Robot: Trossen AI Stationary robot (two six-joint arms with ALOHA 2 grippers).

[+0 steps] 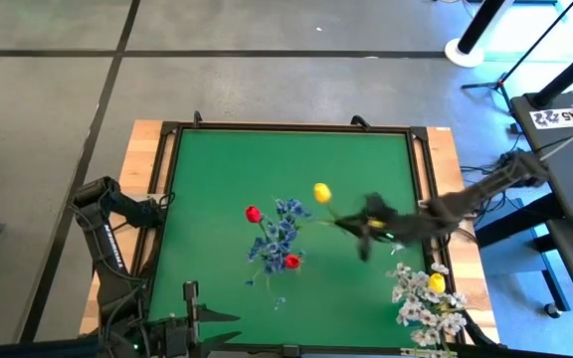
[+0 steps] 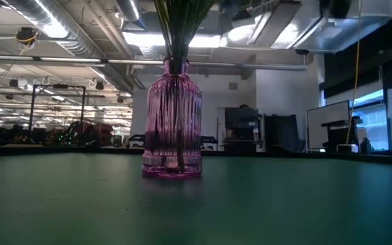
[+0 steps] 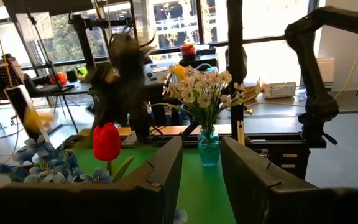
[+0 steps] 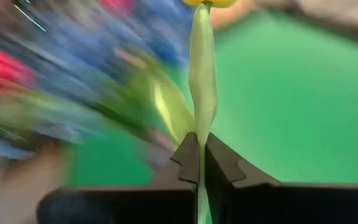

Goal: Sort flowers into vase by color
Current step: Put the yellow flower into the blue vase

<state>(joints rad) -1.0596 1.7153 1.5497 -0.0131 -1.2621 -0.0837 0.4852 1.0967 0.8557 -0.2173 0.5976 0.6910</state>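
While the right end effector (image 4: pixel 202 163) is pinched tight on the green stem (image 4: pixel 202 93) of a yellow tulip (image 1: pixel 321 192), the flower is up off the green worktop (image 1: pixel 217 169). In the high view the yellow bud sits just past the pink vase bunch, on the side toward the right arm. The stem runs from the bud straight back to the right end effector (image 1: pixel 371 227), so its long line points from the bunch out toward the right arm. In the right wrist view the stem stands between the 2 dark fingers (image 4: pixel 188 158) and the bud is at the far tip, away from the grip.

I think the next move is to carry this tulip away from the pink vase (image 2: pixel 173 122) to the small blue-green vase (image 3: pixel 208 147), where whitish blossoms (image 1: pixel 421 298) and 1 more yellow bud (image 1: pixel 436 283) already stand. That vase is near the right arm's own side of the worktop, well apart from the pink vase, so the right arm is the closer one. The stem end must point down to slide in.

Blue blossoms (image 1: pixel 282 231) and 2 red tulips (image 1: pixel 254 213) are in the pink vase, in the middle of the worktop.

The right arm reaches in high and long from its side toward the pink vase. The left end effector (image 3: pixel 201 180) waits at the near edge of the worktop, parted and holding nothing.
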